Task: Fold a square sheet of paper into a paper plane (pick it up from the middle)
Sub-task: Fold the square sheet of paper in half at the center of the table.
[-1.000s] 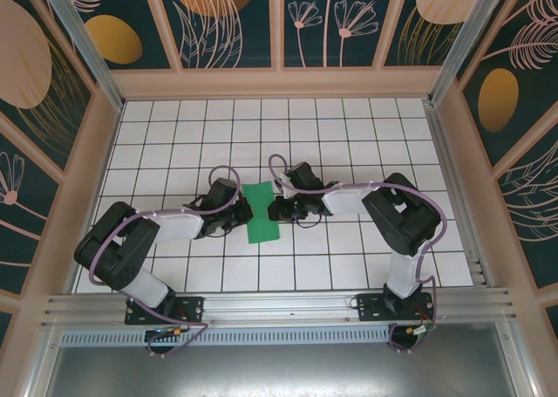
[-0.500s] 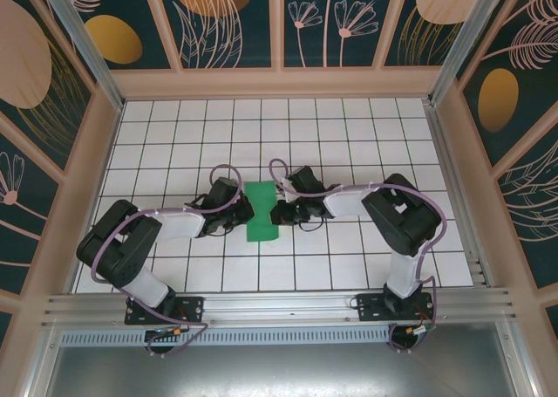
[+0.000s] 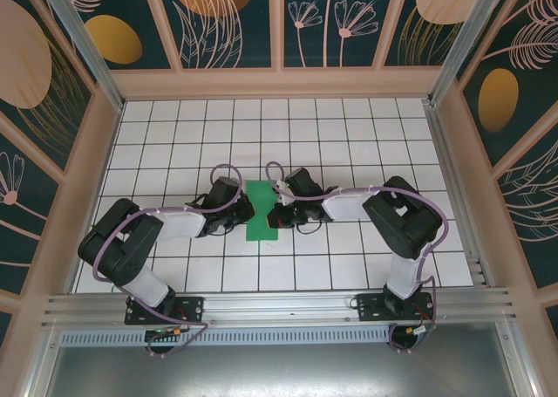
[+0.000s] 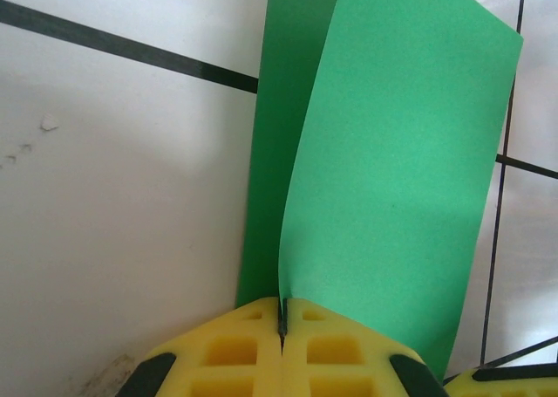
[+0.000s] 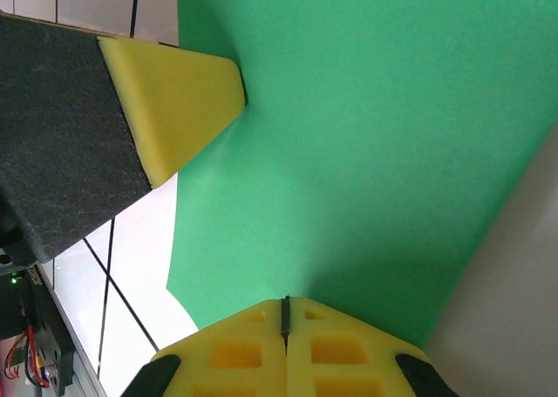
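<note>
The square sheet of paper (image 3: 261, 211) is bright green and lies mid-table between the two grippers, pinched narrow at its waist. My left gripper (image 3: 245, 212) is shut on its left edge. In the left wrist view the yellow fingertips (image 4: 282, 314) clamp the sheet (image 4: 392, 179), which bows upward in a curl. My right gripper (image 3: 277, 212) is shut on the opposite edge. In the right wrist view the paper (image 5: 366, 126) runs into the closed right gripper (image 5: 285, 314), and the left gripper's yellow finger (image 5: 174, 92) shows beyond. The paper plane is out of view.
The white gridded table (image 3: 349, 135) stretches all around the sheet. Patterned walls (image 3: 279, 30) and metal posts fence it in, and an aluminium rail (image 3: 279, 305) runs along the near edge by the arm bases.
The right gripper has closed on the sheet's right edge and moved slightly left. The paper's middle has drawn in narrower. The left gripper has stayed shut on it.
</note>
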Tool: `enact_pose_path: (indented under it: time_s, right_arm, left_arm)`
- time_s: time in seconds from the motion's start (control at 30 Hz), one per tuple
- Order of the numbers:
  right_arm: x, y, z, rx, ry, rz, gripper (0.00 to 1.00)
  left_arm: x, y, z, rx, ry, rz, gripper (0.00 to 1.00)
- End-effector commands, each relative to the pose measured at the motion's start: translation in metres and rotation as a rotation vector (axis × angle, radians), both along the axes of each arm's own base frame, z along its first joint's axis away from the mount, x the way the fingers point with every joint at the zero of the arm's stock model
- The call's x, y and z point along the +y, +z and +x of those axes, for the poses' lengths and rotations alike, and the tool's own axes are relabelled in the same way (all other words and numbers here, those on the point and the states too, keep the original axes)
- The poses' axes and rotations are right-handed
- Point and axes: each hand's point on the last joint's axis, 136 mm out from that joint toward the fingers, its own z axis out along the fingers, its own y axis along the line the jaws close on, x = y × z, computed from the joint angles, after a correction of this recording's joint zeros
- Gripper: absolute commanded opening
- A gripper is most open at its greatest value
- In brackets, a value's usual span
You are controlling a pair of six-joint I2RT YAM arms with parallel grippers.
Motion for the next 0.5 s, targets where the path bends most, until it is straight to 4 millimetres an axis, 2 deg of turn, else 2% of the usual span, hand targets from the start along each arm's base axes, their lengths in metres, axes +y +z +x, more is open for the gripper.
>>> enact_pose_path:
  time_s: [0.0, 0.3, 0.37, 0.47]
  right_arm:
    - [-0.003, -0.008, -0.008, 0.006, 0.018, -0.007, 0.00]
    - [-0.049, -0.026, -0.039, -0.025, 0.104, -0.085, 0.00]
    - [-0.054, -0.019, -0.038, -0.044, 0.108, -0.075, 0.00]
    - [-0.042, 0.008, -0.024, -0.096, 0.096, -0.018, 0.00]
  left_arm:
    - [0.026, -0.037, -0.019, 0.112, 0.037, 0.129, 0.00]
    - [0.032, -0.045, -0.022, 0.128, 0.040, 0.164, 0.00]
    - [0.031, -0.044, -0.022, 0.127, 0.035, 0.161, 0.00]
    - [0.030, -0.042, -0.021, 0.120, 0.032, 0.155, 0.00]
